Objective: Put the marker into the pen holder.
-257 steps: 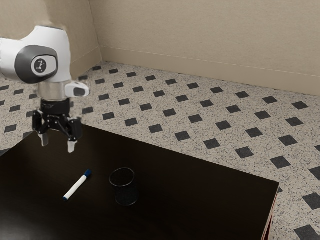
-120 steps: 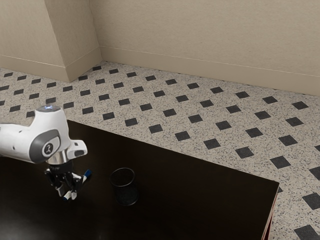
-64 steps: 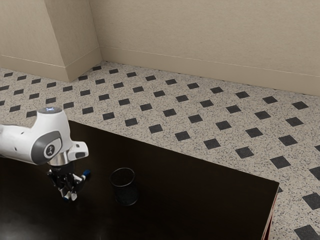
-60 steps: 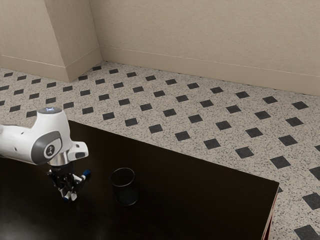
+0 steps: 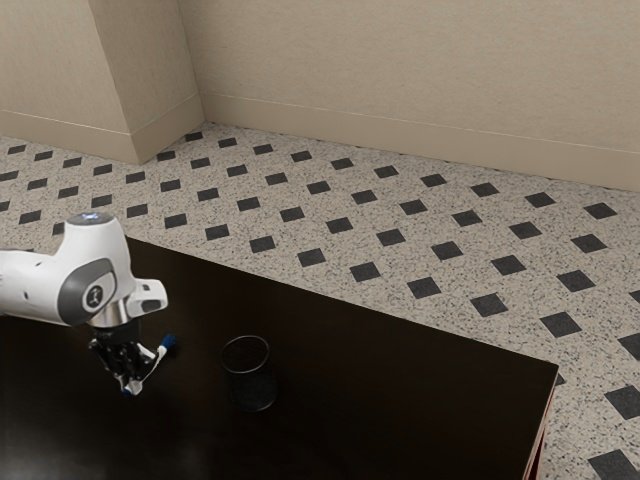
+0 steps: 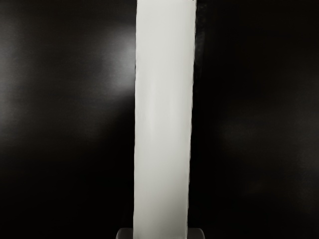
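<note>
Where the black two-finger gripper (image 5: 131, 385) clamps the white, blue-capped marker (image 5: 167, 342), the barrel is partly hidden. The round white arm badge (image 5: 95, 297) is illegible.

1. Our arm (image 5: 30, 283) is smooth, rounded and white.
2. Above our hand (image 5: 131, 388), a dark grey panel (image 5: 74, 296) curves round a pale disc (image 5: 95, 297) with a dark emblem.
3. Higher up, our cap (image 5: 91, 216) is grey, bluish-marked.
4. Our hand is black and jointed, its fingertips (image 5: 135, 386) pale.
</note>
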Robot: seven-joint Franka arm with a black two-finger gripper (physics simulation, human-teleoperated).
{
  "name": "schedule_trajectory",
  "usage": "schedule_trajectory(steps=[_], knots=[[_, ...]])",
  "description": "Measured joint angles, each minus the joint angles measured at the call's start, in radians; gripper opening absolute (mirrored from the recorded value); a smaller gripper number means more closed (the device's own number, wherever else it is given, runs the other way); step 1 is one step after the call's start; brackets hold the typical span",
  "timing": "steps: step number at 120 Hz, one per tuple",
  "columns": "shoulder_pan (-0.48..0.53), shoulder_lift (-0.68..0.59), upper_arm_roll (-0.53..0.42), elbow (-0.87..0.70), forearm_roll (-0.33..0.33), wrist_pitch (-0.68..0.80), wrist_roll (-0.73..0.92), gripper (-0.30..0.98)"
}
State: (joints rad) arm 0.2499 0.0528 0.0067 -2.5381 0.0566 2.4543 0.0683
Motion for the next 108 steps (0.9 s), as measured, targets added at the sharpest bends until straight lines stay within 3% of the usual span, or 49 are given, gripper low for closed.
schedule_trajectory(steps=[16, 32, 44, 63, 80, 108], knots=[[-0.022, -0.033, -0.001, 0.024, 0.003, -0.024, 0.003, -0.02], [-0.088, -0.177, -0.01, 0.082, 0.013, -0.121, 0.0, -0.04], [-0.174, -0.247, -0.117, 0.158, 0.052, -0.249, -0.019, -0.05], [-0.186, -0.369, -0.226, 0.125, 0.048, -0.41, -0.056, -0.05], [-0.188, -0.369, -0.305, 0.12, 0.023, -0.48, -0.085, -0.05], [-0.172, -0.186, -0.309, 0.234, 0.014, -0.522, -0.119, -0.05]])
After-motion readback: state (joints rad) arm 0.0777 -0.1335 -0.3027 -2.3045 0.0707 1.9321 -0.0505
